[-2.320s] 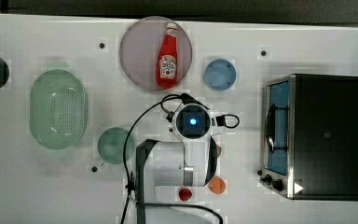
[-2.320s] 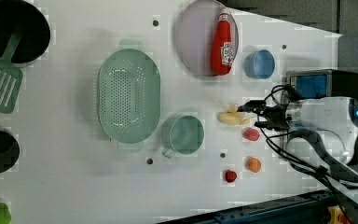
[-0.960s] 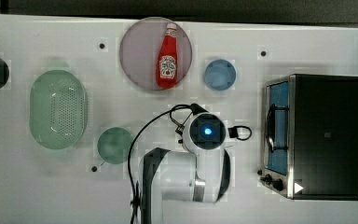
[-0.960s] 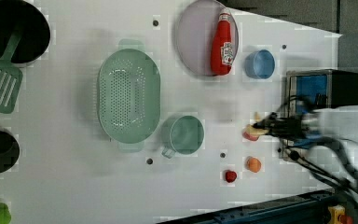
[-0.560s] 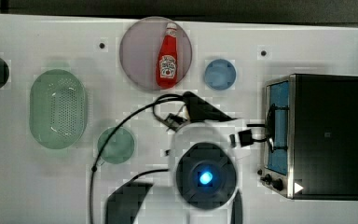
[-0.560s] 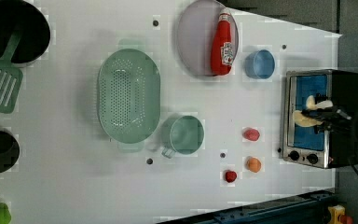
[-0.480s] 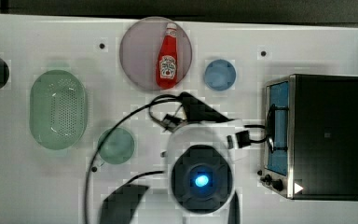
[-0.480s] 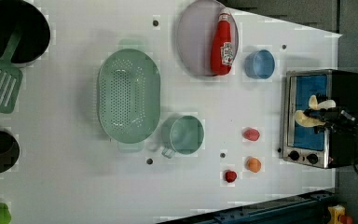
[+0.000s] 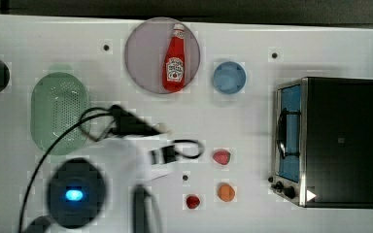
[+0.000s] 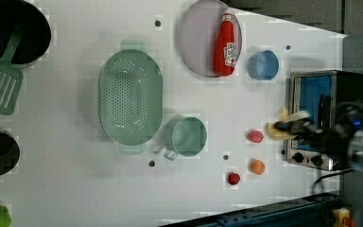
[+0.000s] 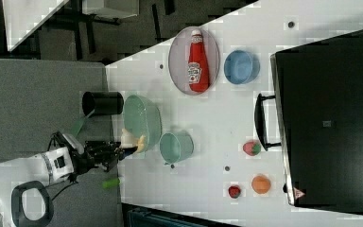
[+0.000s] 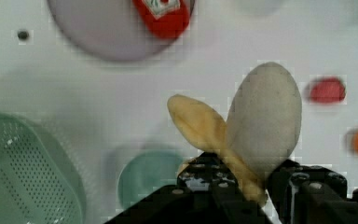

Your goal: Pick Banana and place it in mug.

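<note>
1. Holding the short, curved, pale cream-yellow toy Banana [image 12: 200, 125] between partly closed fingers, the black gripper [image 12: 242, 179] hangs well above the white table [image 9: 252, 126]; the fingers are narrowed onto the fruit, not fully shut.
2. Grip sits near one end, so most of the Banana projects past the fingertips, probably to let the free end enter first.
3. Round pale-green mug [image 10: 185, 136] stands upright and empty, just beside the pale-green perforated oval colander [image 10: 130, 97], handle nub at its edge.
4. In the wrist view the mug [image 12: 150, 173] lies below and beside the fruit, apart from it.
5. Judgement: carry phase; lateral alignment over the rim is wanted before lowering.
</note>
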Available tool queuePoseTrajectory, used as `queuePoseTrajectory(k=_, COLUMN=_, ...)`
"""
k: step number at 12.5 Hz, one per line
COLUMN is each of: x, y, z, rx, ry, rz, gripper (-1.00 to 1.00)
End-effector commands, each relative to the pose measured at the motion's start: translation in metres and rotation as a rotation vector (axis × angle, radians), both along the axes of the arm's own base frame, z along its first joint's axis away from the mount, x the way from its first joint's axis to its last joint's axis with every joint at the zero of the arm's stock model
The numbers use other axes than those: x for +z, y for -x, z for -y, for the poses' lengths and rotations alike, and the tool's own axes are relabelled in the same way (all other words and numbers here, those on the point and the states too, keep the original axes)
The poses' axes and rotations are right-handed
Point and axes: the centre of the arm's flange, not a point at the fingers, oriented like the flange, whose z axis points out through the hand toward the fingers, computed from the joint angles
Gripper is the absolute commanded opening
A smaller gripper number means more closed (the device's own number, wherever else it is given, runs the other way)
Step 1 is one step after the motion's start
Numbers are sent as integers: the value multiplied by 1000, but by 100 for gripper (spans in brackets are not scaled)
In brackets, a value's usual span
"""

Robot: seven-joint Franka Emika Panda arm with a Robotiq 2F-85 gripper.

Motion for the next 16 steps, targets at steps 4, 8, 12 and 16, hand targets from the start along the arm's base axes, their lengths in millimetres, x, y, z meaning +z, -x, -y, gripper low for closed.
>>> queuePoseTrajectory(k=4, x=-81, y=11, z=-96, rx=-219, ry=-35, rz=-83, gripper=-43)
queuePoseTrajectory(k=8, x=-148, y=-3, z=-112, rx=-201, ry=-103, rz=-102, gripper=-43)
queuePoseTrajectory(k=12, x=-187, y=-6, z=-104, rx=-220, ry=-109, rz=-145, gripper=-15)
queuePoseTrajectory(k=16, x=-189, y=-7, z=-100, rx=-226, ry=-112, rz=-136, gripper=76)
